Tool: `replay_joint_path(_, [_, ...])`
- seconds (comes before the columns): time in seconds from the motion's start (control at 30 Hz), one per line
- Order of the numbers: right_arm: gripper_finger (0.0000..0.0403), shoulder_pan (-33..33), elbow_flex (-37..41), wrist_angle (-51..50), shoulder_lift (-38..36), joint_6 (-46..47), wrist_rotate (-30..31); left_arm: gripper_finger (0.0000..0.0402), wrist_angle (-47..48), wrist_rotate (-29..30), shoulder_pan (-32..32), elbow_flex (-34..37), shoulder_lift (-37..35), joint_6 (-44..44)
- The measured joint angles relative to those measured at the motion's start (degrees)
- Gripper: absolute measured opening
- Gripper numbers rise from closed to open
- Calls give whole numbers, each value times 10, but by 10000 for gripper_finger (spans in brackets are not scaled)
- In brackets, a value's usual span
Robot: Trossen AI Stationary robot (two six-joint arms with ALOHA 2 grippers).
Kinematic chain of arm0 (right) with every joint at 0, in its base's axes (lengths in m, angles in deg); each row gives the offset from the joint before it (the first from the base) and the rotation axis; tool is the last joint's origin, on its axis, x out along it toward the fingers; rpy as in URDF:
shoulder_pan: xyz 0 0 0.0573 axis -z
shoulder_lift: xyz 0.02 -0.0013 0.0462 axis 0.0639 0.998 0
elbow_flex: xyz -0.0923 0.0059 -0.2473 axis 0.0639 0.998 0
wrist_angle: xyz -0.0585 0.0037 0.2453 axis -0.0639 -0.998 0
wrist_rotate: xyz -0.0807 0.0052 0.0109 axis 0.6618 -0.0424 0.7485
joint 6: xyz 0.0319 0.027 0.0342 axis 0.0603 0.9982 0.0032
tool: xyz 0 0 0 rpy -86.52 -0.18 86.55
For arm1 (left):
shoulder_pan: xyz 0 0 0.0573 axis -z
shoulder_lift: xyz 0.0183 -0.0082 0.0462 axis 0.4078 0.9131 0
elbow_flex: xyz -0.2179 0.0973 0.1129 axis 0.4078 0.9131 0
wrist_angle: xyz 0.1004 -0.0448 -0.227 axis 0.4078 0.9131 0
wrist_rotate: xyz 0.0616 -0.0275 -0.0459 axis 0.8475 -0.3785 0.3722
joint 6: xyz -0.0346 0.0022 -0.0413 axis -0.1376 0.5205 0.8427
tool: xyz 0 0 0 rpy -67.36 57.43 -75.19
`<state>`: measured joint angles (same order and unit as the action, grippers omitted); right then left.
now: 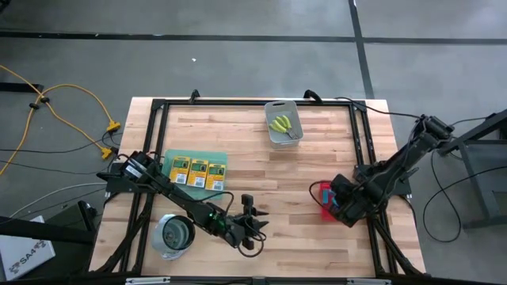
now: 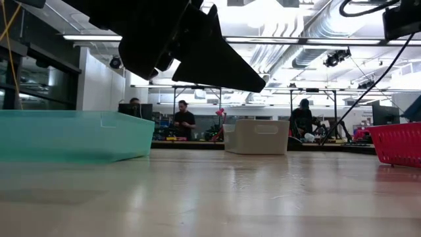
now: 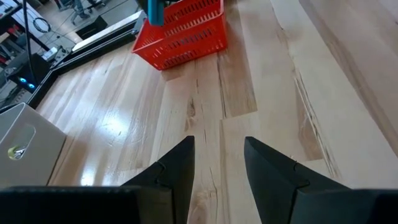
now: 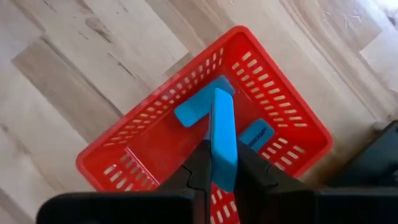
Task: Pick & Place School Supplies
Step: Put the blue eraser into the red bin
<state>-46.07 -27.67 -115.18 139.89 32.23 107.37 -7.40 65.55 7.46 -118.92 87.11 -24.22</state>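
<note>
Three yellow-and-green crayon boxes (image 1: 198, 170) lie side by side in a green bin (image 1: 170, 157) at the table's left. Yellow-green-handled tools (image 1: 281, 124) lie in a grey bin (image 1: 283, 136) at the far middle. My right gripper (image 4: 222, 168) hangs over a red tray (image 4: 124, 158) at the right, shut on a light-blue block (image 4: 222, 124). Two more light-blue blocks (image 4: 193, 109) (image 4: 255, 135) lie on the tray's floor. My left gripper (image 3: 219, 146) stands open over bare wood near the table's front edge (image 1: 252, 226), with nothing between its fingers. My right gripper pinches the light-blue block by its two broad faces (image 4: 222, 155) between its two fingers. The fingers come from above, pointing steeply down. The block stands out past the fingertips along them, lifted clear above the red tray.
A round metal cup (image 1: 174, 234) stands at the near left beside my left arm. A dark frame (image 1: 238, 103) runs around the table top. Bare wood lies between the two grippers. People show in the room beyond the table (image 2: 184, 122).
</note>
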Motion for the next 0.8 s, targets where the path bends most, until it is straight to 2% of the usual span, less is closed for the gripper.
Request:
replay_joint_path(0.37, [29, -4, 0, -5, 104, 3, 0, 132, 0, 0, 0, 0, 0, 1])
replay_joint_path(0.6, [29, 2, -1, -13, 177, 11, -33, 132, 0, 0, 0, 0, 0, 1])
replay_joint_path(0.8, [36, 2, -1, -14, 203, 8, -43, 132, 0, 0, 0, 0, 0, 1])
